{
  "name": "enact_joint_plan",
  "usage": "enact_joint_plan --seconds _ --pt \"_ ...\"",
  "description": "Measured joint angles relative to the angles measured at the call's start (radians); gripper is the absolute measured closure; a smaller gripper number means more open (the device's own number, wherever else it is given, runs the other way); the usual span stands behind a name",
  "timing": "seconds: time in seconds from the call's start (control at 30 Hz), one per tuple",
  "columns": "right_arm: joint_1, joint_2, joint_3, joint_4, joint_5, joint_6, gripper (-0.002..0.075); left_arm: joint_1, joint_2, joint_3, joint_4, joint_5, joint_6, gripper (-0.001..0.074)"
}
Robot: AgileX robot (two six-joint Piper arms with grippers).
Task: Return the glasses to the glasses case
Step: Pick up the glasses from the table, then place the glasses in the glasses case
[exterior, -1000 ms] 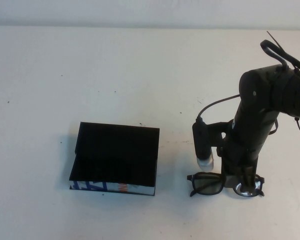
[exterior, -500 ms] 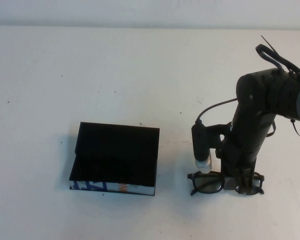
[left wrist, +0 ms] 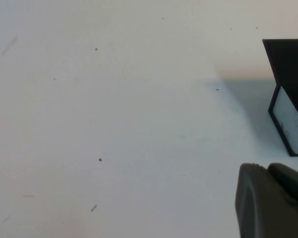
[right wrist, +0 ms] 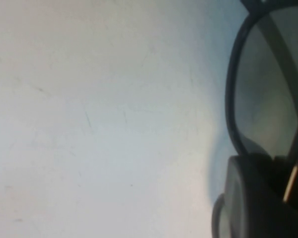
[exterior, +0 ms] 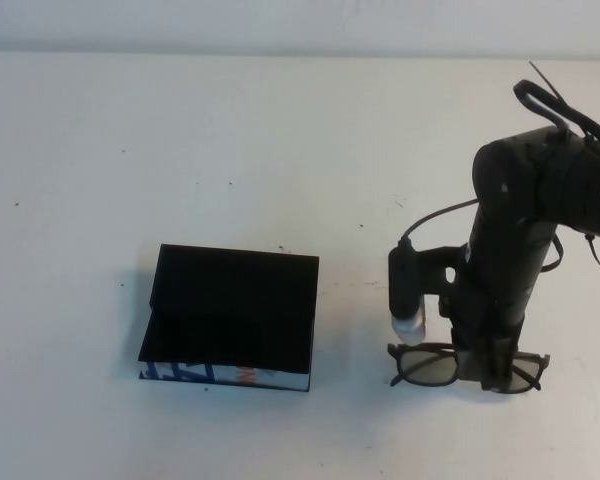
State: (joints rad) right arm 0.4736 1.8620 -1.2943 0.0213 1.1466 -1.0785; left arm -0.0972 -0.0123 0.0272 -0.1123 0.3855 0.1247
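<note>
High view: the right gripper (exterior: 492, 372) is down at the near right of the counter (exterior: 230, 150), on the glasses (exterior: 467, 368), which lie lens-front toward the camera, well apart from the glasses case (exterior: 230, 318). The gripper sits at the bridge/right-lens area and looks closed onto the frame, tho its fingers are mostly hidden behind the wrist. The case is open, lid up at the back, white printed side facing the camera. The left arm isn't in this view.

Left wrist view: just bare counter and a corner of the glasses case (left wrist: 290, 99) w/ its white side. A dark bit of the left gripper (left wrist: 270, 201) shows at the edge; can't tell if it's apart or together. It's parked to the case's left.

Right wrist view: one lens and rim of the glasses (right wrist: 268, 84) at the right side of the frame, dark gripper body right below, touching the rim.

To do it well: check the hold is firm before lifting, lift straight up, keep the frame level, carry left over the open case, lower in w/o catching the temples on the wall.
</note>
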Motion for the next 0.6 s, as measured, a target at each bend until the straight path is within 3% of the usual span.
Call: enact_joint_plan --seconds 0.3,0.6 --pt "0.198 -0.005 -0.307 -0.006 0.064 0.151 0.0672 0.000 0.000 0.000 0.000 0.000 0.000 0.0738" --pt "0.331 0.245 -0.629 0.004 0.076 0.215 0.0672 0.000 0.000 0.000 0.000 0.000 0.000 0.0738"
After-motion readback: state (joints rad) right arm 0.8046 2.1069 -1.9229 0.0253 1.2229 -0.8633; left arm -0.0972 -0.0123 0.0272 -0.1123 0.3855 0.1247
